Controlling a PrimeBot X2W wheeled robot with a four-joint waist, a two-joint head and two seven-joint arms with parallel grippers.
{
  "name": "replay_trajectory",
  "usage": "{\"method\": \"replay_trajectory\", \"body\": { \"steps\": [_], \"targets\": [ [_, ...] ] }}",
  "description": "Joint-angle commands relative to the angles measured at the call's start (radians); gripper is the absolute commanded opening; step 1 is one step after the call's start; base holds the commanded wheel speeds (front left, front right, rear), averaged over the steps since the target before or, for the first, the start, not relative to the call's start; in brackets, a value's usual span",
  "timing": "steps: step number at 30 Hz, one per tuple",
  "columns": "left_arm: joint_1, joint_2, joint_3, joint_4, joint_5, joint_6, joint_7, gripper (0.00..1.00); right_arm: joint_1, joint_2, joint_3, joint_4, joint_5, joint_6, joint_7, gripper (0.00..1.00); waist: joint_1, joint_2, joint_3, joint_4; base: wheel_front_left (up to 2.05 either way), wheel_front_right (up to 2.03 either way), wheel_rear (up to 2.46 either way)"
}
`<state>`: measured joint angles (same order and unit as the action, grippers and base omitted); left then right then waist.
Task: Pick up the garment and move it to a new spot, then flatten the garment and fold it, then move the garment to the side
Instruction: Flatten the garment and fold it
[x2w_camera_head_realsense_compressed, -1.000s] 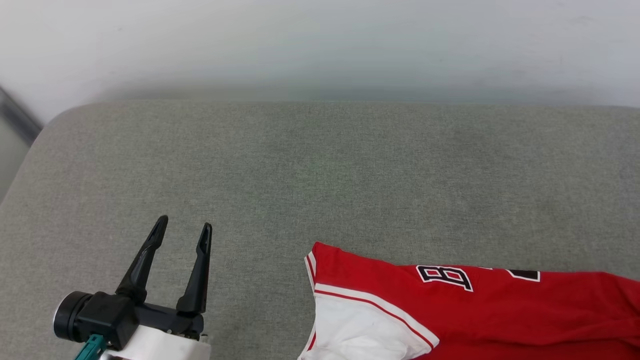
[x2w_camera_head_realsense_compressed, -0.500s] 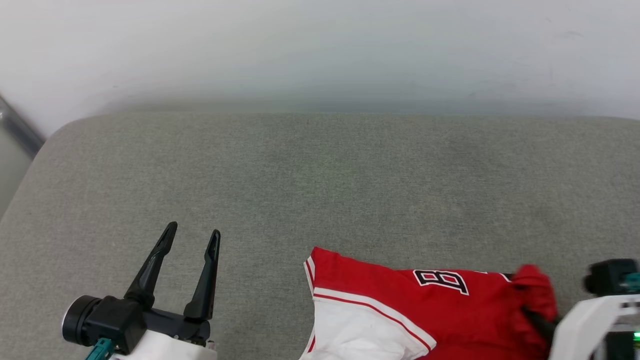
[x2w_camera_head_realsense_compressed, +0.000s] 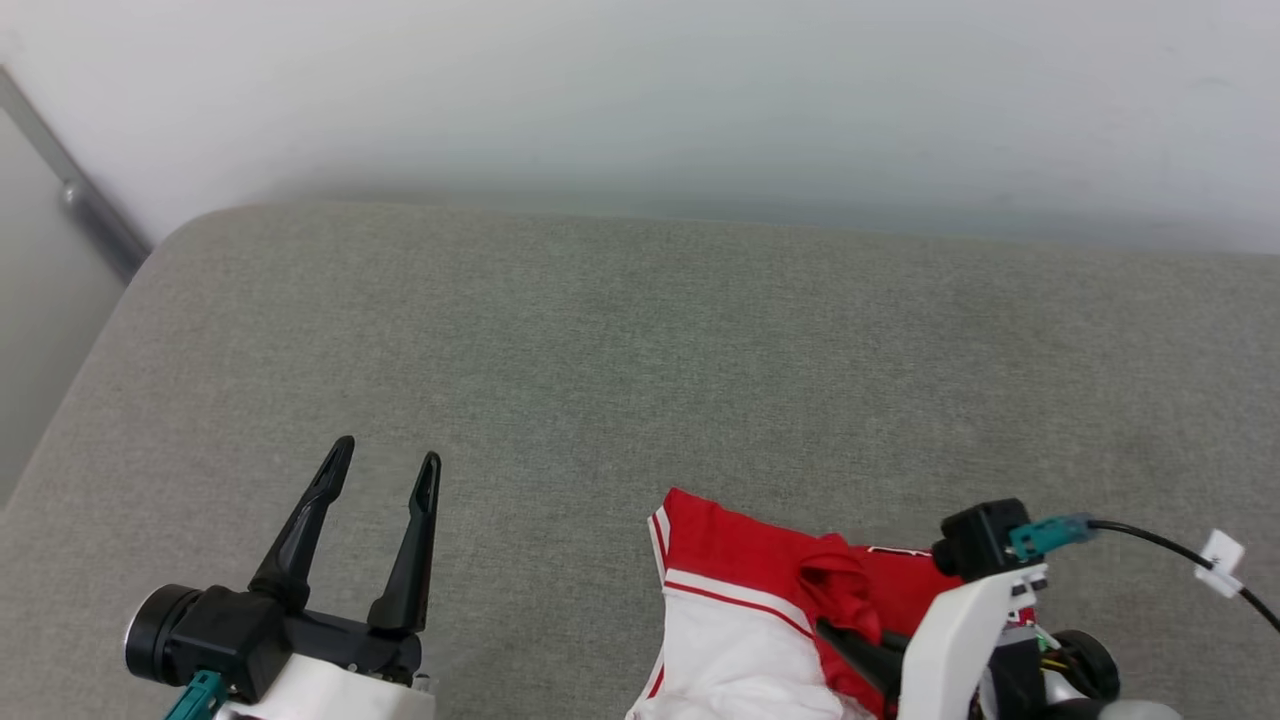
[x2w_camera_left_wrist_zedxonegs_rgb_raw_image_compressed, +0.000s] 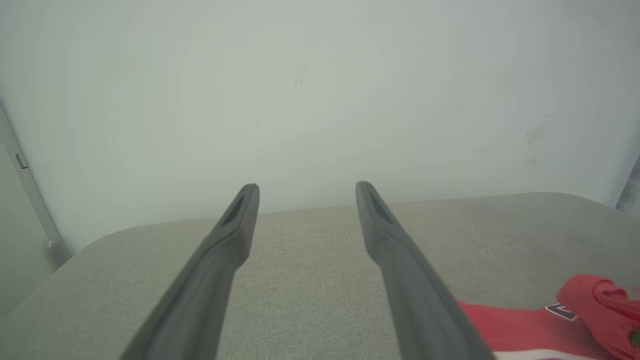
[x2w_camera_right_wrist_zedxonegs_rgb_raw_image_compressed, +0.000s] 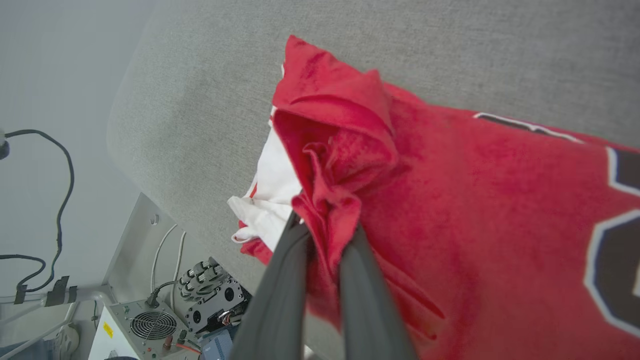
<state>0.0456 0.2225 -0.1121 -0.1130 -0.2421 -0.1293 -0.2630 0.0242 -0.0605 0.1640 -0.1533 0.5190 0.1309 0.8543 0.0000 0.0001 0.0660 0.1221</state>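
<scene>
Garment (x2w_camera_head_realsense_compressed: 730, 545) at five o'clock was pinched tight in the right gripper (x2w_camera_right_wrist_zedxonegs_rgb_raw_image_compressed: 327, 232), while the left gripper (x2w_camera_head_realsense_compressed: 388, 450) at seven o'clock gaped wide, empty.

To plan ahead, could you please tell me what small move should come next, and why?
Probably finish the fold by laying the held end down to the left over the garment and opening the right end effector: it is shut on bunched red fabric at the near edge.

A grey fabric surface (x2w_camera_head_realsense_compressed: 640, 350) meets a pale wall (x2w_camera_head_realsense_compressed: 640, 90); a fan-vented box (x2w_camera_right_wrist_zedxonegs_rgb_raw_image_compressed: 150, 325), perhaps electronics, sits beside it.
</scene>
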Motion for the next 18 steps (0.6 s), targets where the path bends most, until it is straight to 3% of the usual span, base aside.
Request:
{"method": "replay_trajectory", "body": {
  "steps": [1,11,12,13,18],
  "targets": [
    [-0.009,0.001,0.005,-0.002,-0.004,-0.001,-0.002,1.0,-0.026,0.008,0.02,0.021,0.001,0.0,-0.009,0.0,0.0,-0.0001,0.004,0.011,0.0,0.0,0.0],
    [-0.013,-0.003,0.002,0.005,-0.007,-0.001,-0.002,1.0,-0.093,0.011,0.095,0.148,0.052,0.0,-0.081,0.0,0.0,-0.0001,0.014,0.037,0.0,0.0,0.0],
    [-0.013,-0.003,0.002,0.006,-0.007,-0.001,-0.002,1.0,-0.099,0.012,0.104,0.158,0.062,0.0,-0.092,0.37,0.0,-0.0001,0.014,0.037,0.0,0.0,0.0],
    [-0.013,-0.003,0.003,0.006,-0.007,-0.001,-0.002,1.0,-0.103,0.012,0.113,0.17,0.074,0.0,-0.1,1.0,0.0,-0.0001,0.013,0.037,0.0,0.0,0.0],
    [-0.009,-0.003,0.009,0.011,-0.008,-0.001,-0.002,1.0,-0.129,0.011,0.155,0.186,0.102,0.0,-0.139,1.0,0.0,-0.0001,0.011,0.029,0.0,0.0,0.0]
  ]
}}
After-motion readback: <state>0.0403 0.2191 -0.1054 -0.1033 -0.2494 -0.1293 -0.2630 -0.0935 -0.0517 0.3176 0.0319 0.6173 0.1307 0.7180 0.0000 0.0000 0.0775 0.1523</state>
